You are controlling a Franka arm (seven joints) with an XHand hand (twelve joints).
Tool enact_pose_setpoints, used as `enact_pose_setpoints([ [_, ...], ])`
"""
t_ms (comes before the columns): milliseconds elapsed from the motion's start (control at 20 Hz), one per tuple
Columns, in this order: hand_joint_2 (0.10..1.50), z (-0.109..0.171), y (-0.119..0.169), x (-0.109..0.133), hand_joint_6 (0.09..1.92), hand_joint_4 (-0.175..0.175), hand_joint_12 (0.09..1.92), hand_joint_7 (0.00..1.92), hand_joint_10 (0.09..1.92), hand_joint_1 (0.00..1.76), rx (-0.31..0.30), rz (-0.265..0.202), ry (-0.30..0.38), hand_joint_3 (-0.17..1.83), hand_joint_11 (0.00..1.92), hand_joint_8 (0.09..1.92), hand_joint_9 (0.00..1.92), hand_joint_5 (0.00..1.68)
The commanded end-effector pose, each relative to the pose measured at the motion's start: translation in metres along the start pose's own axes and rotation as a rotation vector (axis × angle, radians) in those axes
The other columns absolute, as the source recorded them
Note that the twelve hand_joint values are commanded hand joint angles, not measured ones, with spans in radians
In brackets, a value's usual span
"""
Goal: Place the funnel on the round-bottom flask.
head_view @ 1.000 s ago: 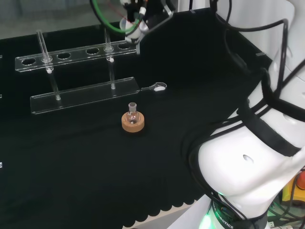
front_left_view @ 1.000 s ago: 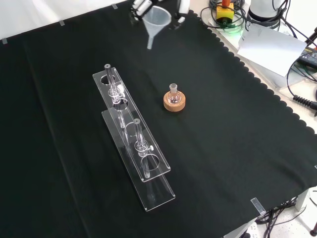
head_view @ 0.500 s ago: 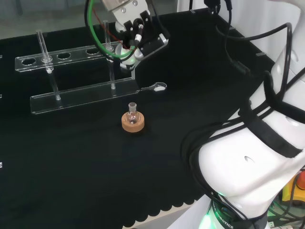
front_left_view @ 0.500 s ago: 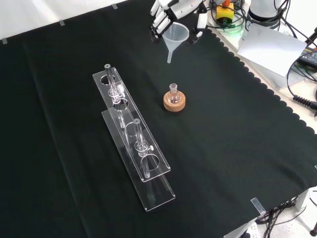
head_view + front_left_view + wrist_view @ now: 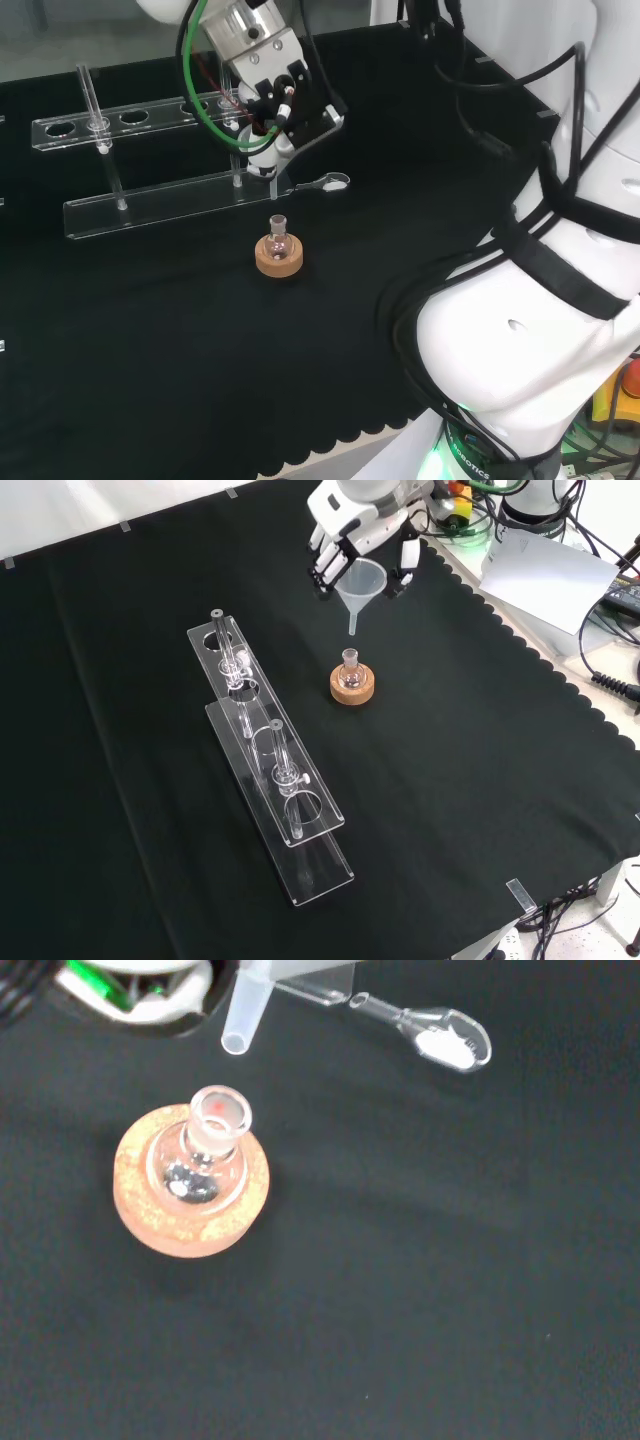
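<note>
Clear funnel (image 5: 362,583) pinched in robot hand (image 5: 350,525), above flask (image 5: 351,666).

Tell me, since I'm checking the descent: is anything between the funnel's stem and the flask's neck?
Nothing visible. The hand holds the funnel above the round-bottom flask on its cork ring. The spoon and rack lie off to the side.
</note>
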State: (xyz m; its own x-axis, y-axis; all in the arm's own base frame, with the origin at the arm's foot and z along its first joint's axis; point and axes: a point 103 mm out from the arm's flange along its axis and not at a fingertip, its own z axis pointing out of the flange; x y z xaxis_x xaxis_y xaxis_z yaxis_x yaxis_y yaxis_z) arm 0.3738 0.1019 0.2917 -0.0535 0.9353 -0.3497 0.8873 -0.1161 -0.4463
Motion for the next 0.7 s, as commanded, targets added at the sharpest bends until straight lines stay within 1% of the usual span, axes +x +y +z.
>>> enact_pose_setpoints([
  [50,0.76,0.011,0.007,0.005,0.74,0.006,1.22,0.74,0.37,0.95,0.02,-0.009,0.007,0.75,0.74,0.64,1.09,0.84],
  [700,0.76,0.022,0.014,0.006,0.75,0.004,1.21,0.73,0.37,0.95,0.04,-0.008,0.005,0.75,0.75,0.64,1.1,0.84],
])
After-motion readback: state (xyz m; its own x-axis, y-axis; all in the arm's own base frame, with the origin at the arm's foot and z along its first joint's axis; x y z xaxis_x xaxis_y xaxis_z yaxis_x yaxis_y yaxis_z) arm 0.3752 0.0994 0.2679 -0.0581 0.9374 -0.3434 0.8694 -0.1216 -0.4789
